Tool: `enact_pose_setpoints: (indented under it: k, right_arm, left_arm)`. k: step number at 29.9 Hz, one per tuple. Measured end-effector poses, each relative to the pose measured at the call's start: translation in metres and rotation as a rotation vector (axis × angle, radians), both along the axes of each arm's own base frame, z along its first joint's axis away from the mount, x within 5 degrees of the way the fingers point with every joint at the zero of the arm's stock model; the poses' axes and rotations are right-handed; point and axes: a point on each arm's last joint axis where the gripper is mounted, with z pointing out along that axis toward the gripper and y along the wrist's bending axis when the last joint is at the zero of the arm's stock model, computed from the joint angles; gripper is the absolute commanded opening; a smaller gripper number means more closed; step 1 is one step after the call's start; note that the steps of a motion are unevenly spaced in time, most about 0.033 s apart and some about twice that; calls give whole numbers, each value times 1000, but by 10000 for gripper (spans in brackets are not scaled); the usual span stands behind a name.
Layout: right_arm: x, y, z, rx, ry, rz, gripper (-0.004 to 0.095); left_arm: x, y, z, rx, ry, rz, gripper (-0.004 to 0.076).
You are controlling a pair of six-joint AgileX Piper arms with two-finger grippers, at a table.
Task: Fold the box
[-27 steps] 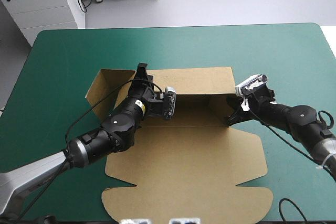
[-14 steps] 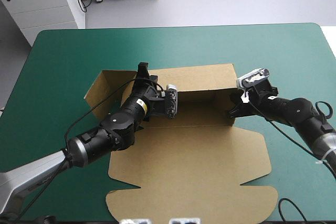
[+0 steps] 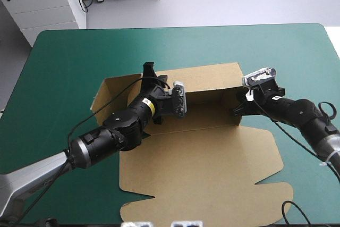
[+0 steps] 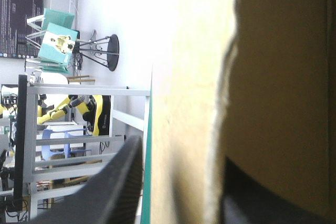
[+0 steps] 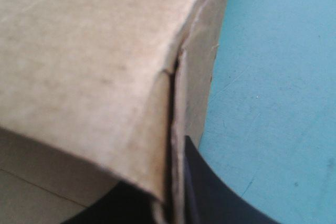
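The brown box [image 3: 202,147] lies in the middle of the teal-green tabletop [image 3: 74,51], partly formed: its far wall [image 3: 210,77] stands up, the lid panel [image 3: 202,179] lies flat toward the near edge, and a side flap [image 3: 109,95] at the left end splays outward. The left pincer [image 3: 149,73] is opening at the left end of the far wall; in its wrist view one black finger [image 4: 118,187] sits on each side of the board with a gap to spare. The right pincer [image 3: 234,111] is clamped on the right corner, where its wrist view shows two layers of board meeting at a seam between its fingers. The step in hand appears to be squaring up the far wall and bringing the end walls in. To do it well, both grips should probably be firm but low on the board, so the wall pivots on its crease and does not bow in the middle. The arms should move together, since a pull from one end alone would likely drag the whole sheet across the cover. At the right corner the layers look only loosely aligned, so pressing them flush before any tuck seems wise. The left flap probably needs swinging inward next, and the left hold, once taken again, should not be given up until the right corner stands by itself.
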Motion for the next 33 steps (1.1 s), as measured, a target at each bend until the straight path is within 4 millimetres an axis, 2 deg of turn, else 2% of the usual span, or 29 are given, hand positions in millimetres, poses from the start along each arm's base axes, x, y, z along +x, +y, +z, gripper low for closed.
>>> enact_pose_setpoints:
  k: [2,3,10,11,13,17,20,25,29,33]
  right_arm:
    - [0,0,0,3,2,-2,-12]
    - [0,0,0,5,3,-4,-12]
    - [0,0,0,9,6,-6,-12]
    - [0,0,0,9,6,-6,-12]
    - [0,0,0,9,7,-6,-12]
    - [0,0,0,7,7,-5,-12]
    - [0,0,0,6,7,-4,-12]
    - [0,0,0,4,8,-3,-12]
    - [0,0,0,-4,3,5,-12]
    - [0,0,0,-12,-1,11,-12]
  left_arm:
    - [-4,-7,10,-25,-11,-10,537]
    - [-8,-10,14,-32,-17,-12,549]
    - [-36,-30,27,4,-38,-23,538]
    - [-42,-33,28,11,-40,-31,501]
    - [-56,-41,31,33,-50,-61,368]
    - [-83,-55,36,109,-103,-146,0]
    - [-95,-60,39,149,-163,-190,20]
    - [-98,-60,52,163,-169,-178,20]
    - [-92,-54,67,111,-40,-118,20]
    - [-62,-34,97,-26,74,0,20]
